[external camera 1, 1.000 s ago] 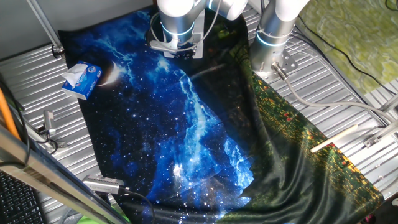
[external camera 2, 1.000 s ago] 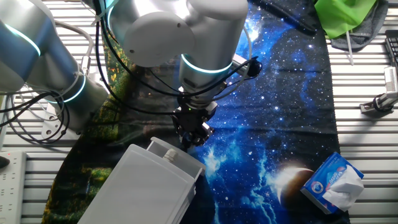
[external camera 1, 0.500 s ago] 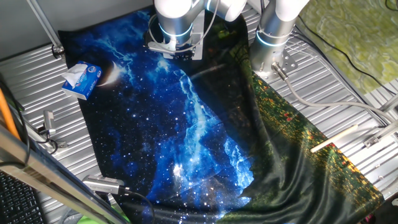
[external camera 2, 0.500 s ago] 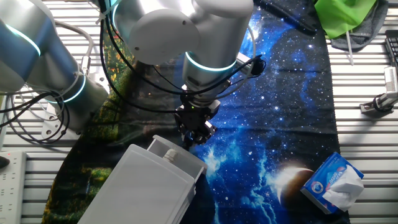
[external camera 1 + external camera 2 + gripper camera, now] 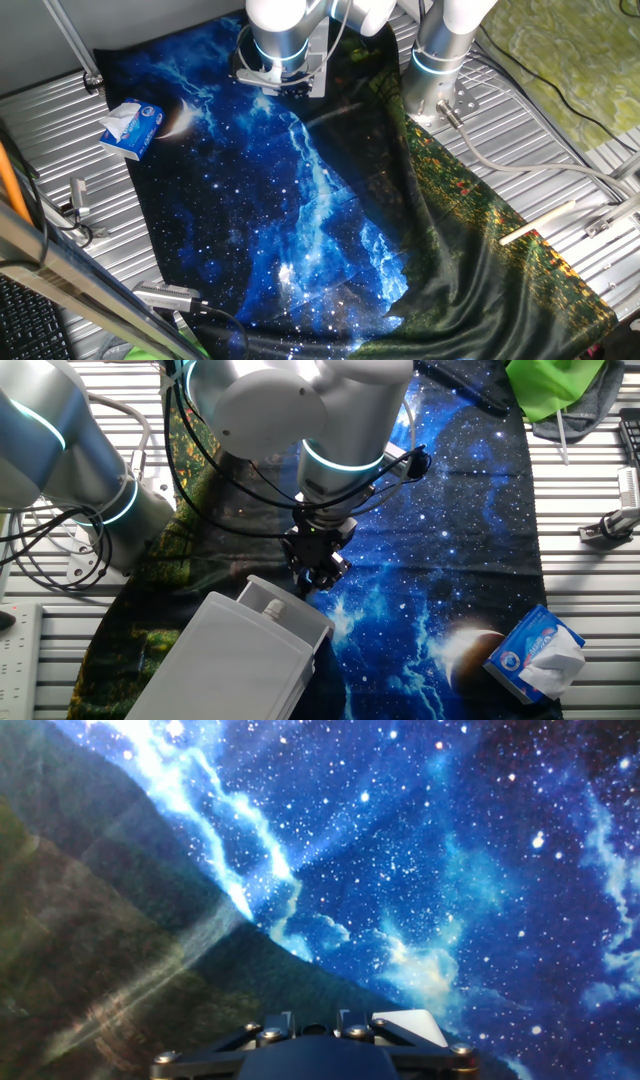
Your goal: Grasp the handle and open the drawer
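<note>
The drawer (image 5: 235,655) is a white boxy unit at the lower left of the other fixed view. Its tray (image 5: 290,612) sticks out a little toward my gripper (image 5: 314,582). The gripper hangs straight down at the tray's front face and hides the handle there. In the hand view the gripper (image 5: 313,1018) has its fingers close together, with the small dark round handle (image 5: 313,1032) between them. A white corner of the drawer front (image 5: 412,1023) shows beside them. In one fixed view the gripper (image 5: 285,82) is at the far top edge, and the drawer is partly in view behind it.
A blue-and-white tissue box (image 5: 535,653) lies on the starry blue cloth (image 5: 450,530) to the right of the drawer; it also shows in one fixed view (image 5: 130,128). The arm's base (image 5: 440,60) stands at the back. A green cloth (image 5: 550,385) and metal clamps lie at the edges.
My gripper has shifted slightly away from the white box, and the tray's front edge has come with it a little.
</note>
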{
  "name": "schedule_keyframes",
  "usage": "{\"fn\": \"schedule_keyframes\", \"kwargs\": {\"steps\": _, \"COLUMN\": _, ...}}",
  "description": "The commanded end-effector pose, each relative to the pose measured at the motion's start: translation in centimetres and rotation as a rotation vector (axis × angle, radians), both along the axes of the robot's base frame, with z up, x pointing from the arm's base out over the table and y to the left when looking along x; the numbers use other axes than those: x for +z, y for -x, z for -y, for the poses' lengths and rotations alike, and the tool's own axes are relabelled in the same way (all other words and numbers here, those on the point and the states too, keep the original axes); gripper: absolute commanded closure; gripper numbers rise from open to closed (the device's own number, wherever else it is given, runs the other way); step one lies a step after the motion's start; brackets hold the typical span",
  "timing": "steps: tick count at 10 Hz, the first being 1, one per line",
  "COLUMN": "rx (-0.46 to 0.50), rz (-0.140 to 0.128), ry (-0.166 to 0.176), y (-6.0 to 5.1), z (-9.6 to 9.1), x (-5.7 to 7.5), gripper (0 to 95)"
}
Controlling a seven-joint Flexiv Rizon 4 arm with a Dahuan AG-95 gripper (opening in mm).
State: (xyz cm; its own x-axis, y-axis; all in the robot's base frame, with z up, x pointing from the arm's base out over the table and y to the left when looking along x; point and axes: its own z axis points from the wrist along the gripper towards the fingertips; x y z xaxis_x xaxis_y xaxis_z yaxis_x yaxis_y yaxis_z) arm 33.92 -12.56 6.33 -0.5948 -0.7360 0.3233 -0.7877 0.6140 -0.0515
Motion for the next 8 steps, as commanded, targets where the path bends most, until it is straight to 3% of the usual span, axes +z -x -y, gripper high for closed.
{"fn": "schedule_keyframes", "kwargs": {"steps": 1, "rx": -0.006, "rz": 0.002, "ry": 0.003, "y": -0.03, "z": -0.19, "x": 0.14, "gripper": 95.0}}
{"fn": "schedule_keyframes", "kwargs": {"steps": 8, "rx": -0.013, "rz": 0.007, "ry": 0.007, "y": -0.43, "z": -0.96, "x": 0.22, "gripper": 95.0}}
